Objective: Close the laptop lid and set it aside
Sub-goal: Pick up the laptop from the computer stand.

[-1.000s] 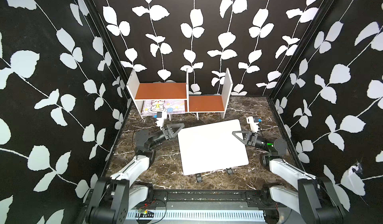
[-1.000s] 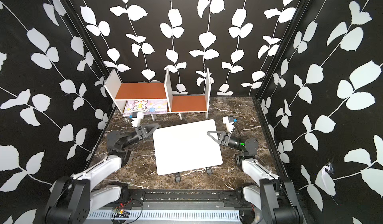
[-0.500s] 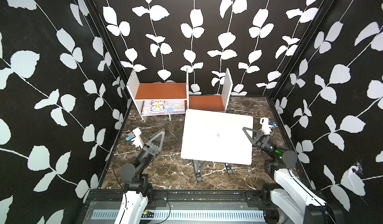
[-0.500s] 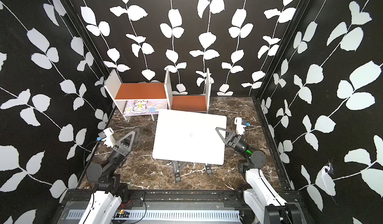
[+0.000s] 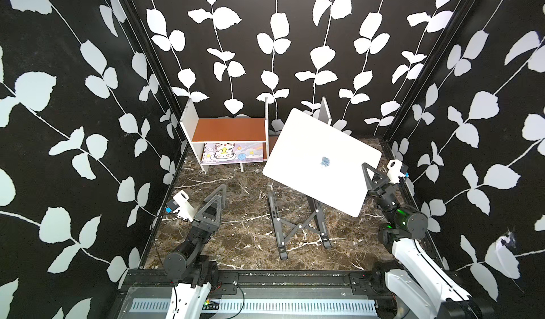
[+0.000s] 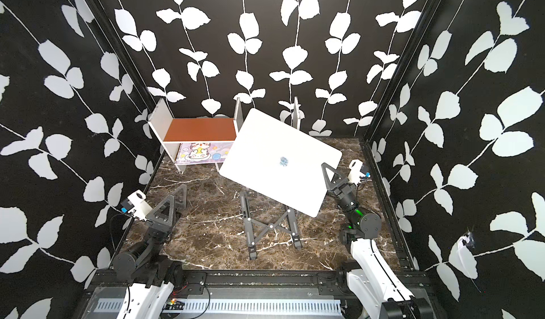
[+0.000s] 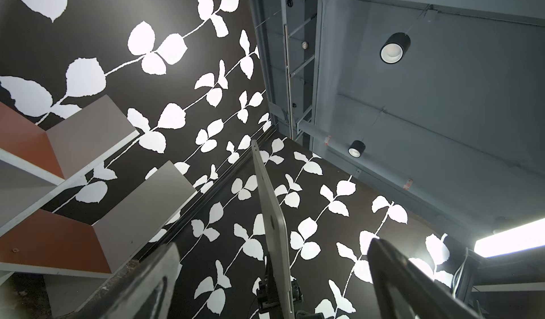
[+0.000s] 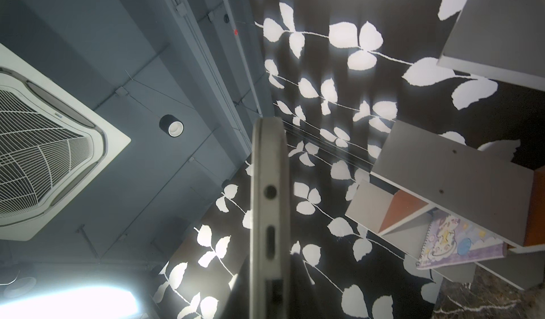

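**While laptop [image 5: 309,170] hangs aloft, left side lies open**

Because the right gripper [image 5: 365,171] pinches its near-right edge, the laptop tilts above the stand [image 5: 295,229], lid [image 6: 280,143] shut, far corner hiding the shelf's [image 5: 228,128] right bay. Left gripper [image 5: 219,192], jaws spread, sits near-left, well apart, bare table [image 5: 241,232] between. Only the right wrist view shows the port edge, seam closed. Half a second earlier it lay level over the stand.

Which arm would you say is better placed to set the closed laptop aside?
Right: the right gripper is shut on the laptop, raised above the folding stand; the left gripper is open, apart.
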